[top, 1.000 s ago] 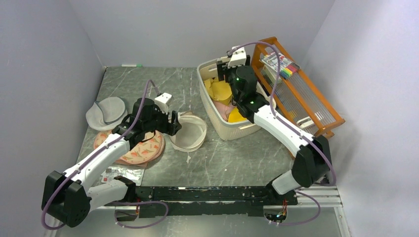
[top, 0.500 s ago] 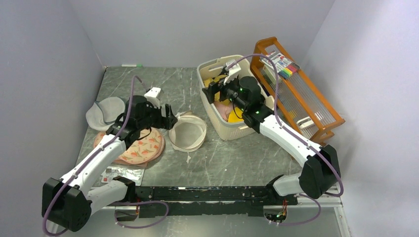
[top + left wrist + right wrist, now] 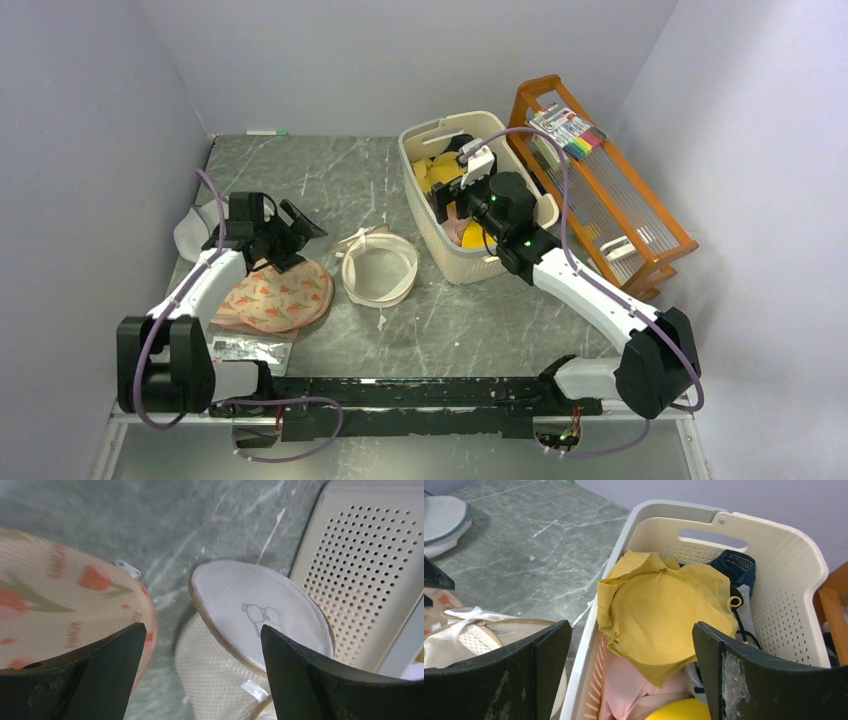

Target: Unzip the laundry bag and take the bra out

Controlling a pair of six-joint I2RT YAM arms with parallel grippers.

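The cream-white laundry bag (image 3: 380, 268) lies unzipped on the table, its lid tipped up. In the left wrist view the lid (image 3: 260, 612) shows a small logo above the mesh shell (image 3: 215, 665). The mustard-yellow bra (image 3: 669, 605) lies in the cream basket (image 3: 769, 530), and it also shows in the top view (image 3: 442, 178). My left gripper (image 3: 293, 226) is open and empty, left of the bag and over the pink bag; its jaws (image 3: 202, 627) stand wide apart. My right gripper (image 3: 452, 200) hovers open and empty over the basket, jaws (image 3: 632, 625) either side of the bra.
The pink printed bag (image 3: 275, 298) lies left of the laundry bag, and the grey bag (image 3: 195, 235) is by the left wall. The basket (image 3: 480, 262) also holds a pale pink garment (image 3: 634, 680) and an orange-yellow cloth (image 3: 679, 710). A wooden rack (image 3: 600, 190) stands at right.
My left gripper has drawn back to the left, away from the laundry bag and over the pink bag. My right gripper has pulled back from the far end of the basket toward its near side.
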